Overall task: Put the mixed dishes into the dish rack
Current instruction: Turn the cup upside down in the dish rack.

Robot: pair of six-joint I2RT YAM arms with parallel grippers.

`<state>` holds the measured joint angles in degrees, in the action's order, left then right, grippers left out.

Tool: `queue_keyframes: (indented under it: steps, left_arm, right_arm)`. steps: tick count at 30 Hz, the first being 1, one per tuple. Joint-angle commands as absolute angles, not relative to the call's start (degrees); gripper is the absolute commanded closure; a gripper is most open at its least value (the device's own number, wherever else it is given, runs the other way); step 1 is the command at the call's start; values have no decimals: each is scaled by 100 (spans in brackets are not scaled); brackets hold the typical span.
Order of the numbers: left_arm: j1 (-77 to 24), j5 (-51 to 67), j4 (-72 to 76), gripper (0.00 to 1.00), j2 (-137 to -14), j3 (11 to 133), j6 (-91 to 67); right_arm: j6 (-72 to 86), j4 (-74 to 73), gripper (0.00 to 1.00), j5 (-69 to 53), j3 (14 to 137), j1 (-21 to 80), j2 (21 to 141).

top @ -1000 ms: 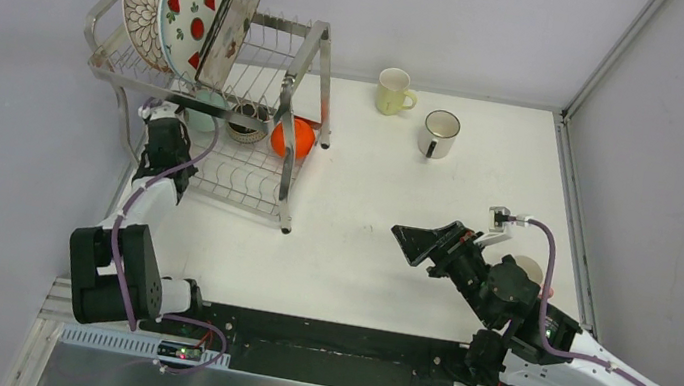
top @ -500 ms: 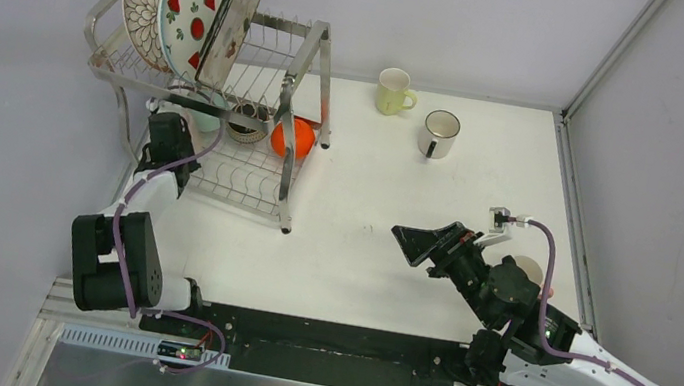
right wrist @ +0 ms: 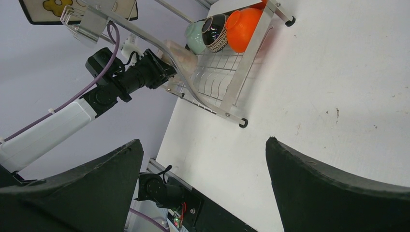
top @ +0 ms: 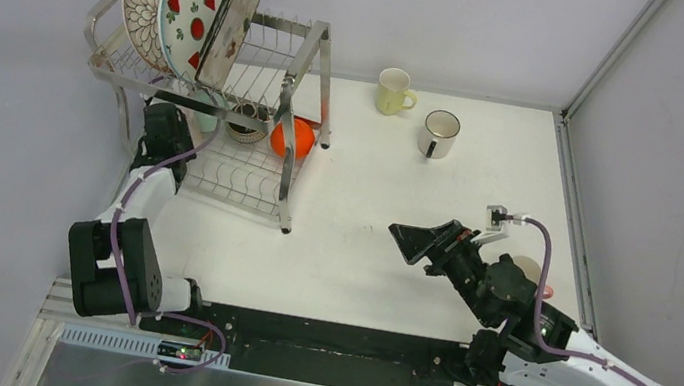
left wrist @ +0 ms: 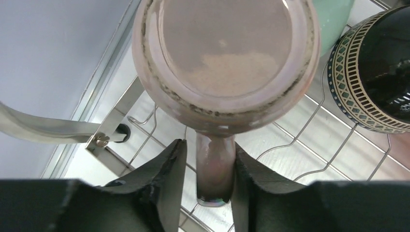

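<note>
On the lower tier of the dish rack (top: 313, 48), at its left end, a mauve mug (left wrist: 227, 58) is seen with its base turned to the wrist camera, just beside the mint bowl (left wrist: 333, 19) and near the brown bowl (left wrist: 377, 72). Its handle is flanked by the left gripper (left wrist: 209, 145), with a slit of daylight on one side, so it is judged released rather than clenched. The right gripper (right wrist: 204, 141) is held wide apart and empty over the worktop (top: 366, 207), where the yellow mug (top: 393, 91) and white mug (top: 438, 133) are yet to be loaded. If a finger is snagged on the handle during withdrawal, the mug could be dragged off the wires or knocked against the bowls
</note>
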<state>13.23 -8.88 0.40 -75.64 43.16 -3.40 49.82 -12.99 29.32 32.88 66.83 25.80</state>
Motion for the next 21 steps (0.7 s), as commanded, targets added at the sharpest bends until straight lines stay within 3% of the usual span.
queue_keyframes:
  steps: [1,11,16,21]
  left_arm:
    - [1382,-1309,-122,66,-7211,4458,-300]
    - [1380,-1902,-337,63,-7082,4383,-316]
    - [1380,-2119,-387,71,-7003,4385,-300]
    - [1381,-2329,-605,67,-7070,4605,-424]
  right_arm:
    - [5013,-1000,0,2829,3306,6671,2679]
    - [5081,-958,0,2687,3279,6672,2688]
    - [5085,-1064,0,2695,3270,6673,2592]
    - [5118,-1197,0,2867,3198,6671,2513]
